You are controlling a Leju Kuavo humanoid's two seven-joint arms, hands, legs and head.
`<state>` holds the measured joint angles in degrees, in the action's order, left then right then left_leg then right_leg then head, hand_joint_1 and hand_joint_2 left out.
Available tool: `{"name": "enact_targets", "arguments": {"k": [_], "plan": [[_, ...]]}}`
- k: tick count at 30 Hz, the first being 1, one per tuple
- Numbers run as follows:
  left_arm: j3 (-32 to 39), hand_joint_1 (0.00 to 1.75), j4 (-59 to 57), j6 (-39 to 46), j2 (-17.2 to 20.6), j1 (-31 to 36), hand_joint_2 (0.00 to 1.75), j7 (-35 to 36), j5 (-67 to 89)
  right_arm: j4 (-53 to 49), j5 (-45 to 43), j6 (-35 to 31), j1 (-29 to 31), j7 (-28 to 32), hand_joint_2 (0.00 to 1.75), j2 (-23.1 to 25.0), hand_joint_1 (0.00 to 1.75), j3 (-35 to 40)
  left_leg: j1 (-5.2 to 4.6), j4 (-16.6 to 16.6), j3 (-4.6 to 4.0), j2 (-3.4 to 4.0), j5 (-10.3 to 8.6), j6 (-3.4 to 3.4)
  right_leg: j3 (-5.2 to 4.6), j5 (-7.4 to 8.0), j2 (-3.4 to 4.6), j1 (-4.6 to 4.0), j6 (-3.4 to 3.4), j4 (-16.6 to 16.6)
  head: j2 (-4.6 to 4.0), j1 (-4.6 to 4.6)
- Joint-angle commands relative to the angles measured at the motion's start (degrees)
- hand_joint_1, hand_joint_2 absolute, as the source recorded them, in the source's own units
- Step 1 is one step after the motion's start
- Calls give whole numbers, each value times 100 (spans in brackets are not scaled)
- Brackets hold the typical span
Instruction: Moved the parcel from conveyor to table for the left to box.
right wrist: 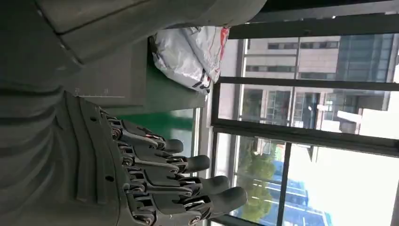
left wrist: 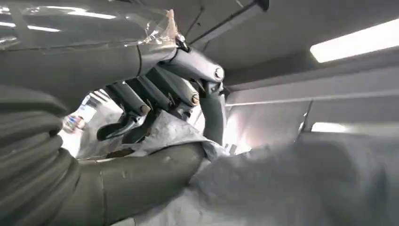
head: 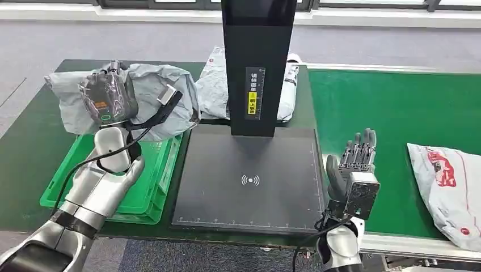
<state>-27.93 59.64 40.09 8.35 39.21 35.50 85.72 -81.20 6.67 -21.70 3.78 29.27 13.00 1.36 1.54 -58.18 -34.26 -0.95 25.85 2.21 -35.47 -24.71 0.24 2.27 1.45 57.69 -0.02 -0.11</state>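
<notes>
My left hand (head: pixel 108 99) grips a crumpled grey parcel (head: pixel 156 93) and holds it up above the green crate (head: pixel 159 181) at the table's left. In the left wrist view the dark fingers (left wrist: pixel 174 89) and thumb close on the grey parcel (left wrist: pixel 291 183). My right hand (head: pixel 354 164) stands upright and open at the near edge of the green conveyor (head: pixel 385 113), holding nothing. Its fingers (right wrist: pixel 188 183) are stretched out and apart in the right wrist view. A white parcel with red print (head: pixel 451 187) lies on the belt to the right of that hand.
A black scanning plate (head: pixel 249 181) with a tall black stand (head: pixel 258 62) fills the table's middle. Behind the stand lies another pale parcel (head: pixel 212 90), which appears as a white bag with red print (right wrist: pixel 193 52) in the right wrist view.
</notes>
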Motion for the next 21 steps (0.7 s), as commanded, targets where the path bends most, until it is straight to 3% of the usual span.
{"name": "enact_targets", "arguments": {"k": [1, 2, 3, 6, 8, 17, 18, 20, 21], "plan": [[567, 175, -3928, -346, -95, 719, 175, -241, 293, -213, 171, 152, 14, -310, 175, 42, 0, -205, 0, 16, 34, 17, -1, -13, 27, 2, 8, -6, -21, -13, 2, 2], [581, 159, -4020, -471, -107, 735, 175, -257, 346, -212, 200, 154, 14, -325, 175, 56, 0, -216, -2, 9, 23, 14, 0, -7, 14, 0, 9, -1, -13, -3, 2, 0], [891, 0, -4157, -568, -275, 699, 175, -578, 174, -204, 261, 167, 15, -347, 175, 117, 0, -282, 0, 18, 37, 24, -2, -14, 27, 4, 13, -7, -24, -15, 2, 2], [1327, 0, -4214, -797, -632, 705, 175, -1160, -218, -199, 332, 152, 9, -366, 175, 155, 0, -388, -1, 5, 14, 11, -3, -6, 9, 1, 2, -1, -13, -2, 2, 2], [1283, 0, -4215, -902, -709, 748, 175, -991, -45, -184, 358, 169, 16, -375, 175, 167, 0, -401, 1, 4, 16, 18, -1, -12, 8, 2, 5, -6, -23, -6, 2, 0], [1796, 0, -3966, -569, -638, 747, 175, -1021, 226, -158, 424, 257, -97, -438, 175, 70, 0, -313, 3, 3, 12, 16, 0, -8, 7, 6, 5, -8, -30, -6, 2, 2], [2162, 0, -3817, -9, -657, 704, 175, -1297, 41, -179, 401, 271, -136, -459, 175, 33, 0, -273, 3, 7, 20, 18, 1, -12, 14, 6, 4, -10, -36, -9, 0, 2], [2624, 0, -2848, -9, -711, 400, 175, -1833, -385, -193, 379, 278, -161, -471, 175, 16, 0, -249, 3, 1, 7, 13, -1, -7, 0, 6, 3, -9, -28, -4, 0, 2], [3292, 0, -2084, -9, -874, 192, 175, -2761, -868, -196, 329, 277, -166, -467, 175, -5, 0, -233, 6, 5, 15, 16, 0, -13, 9, 6, 2, -14, -34, -10, 2, 0]]}}
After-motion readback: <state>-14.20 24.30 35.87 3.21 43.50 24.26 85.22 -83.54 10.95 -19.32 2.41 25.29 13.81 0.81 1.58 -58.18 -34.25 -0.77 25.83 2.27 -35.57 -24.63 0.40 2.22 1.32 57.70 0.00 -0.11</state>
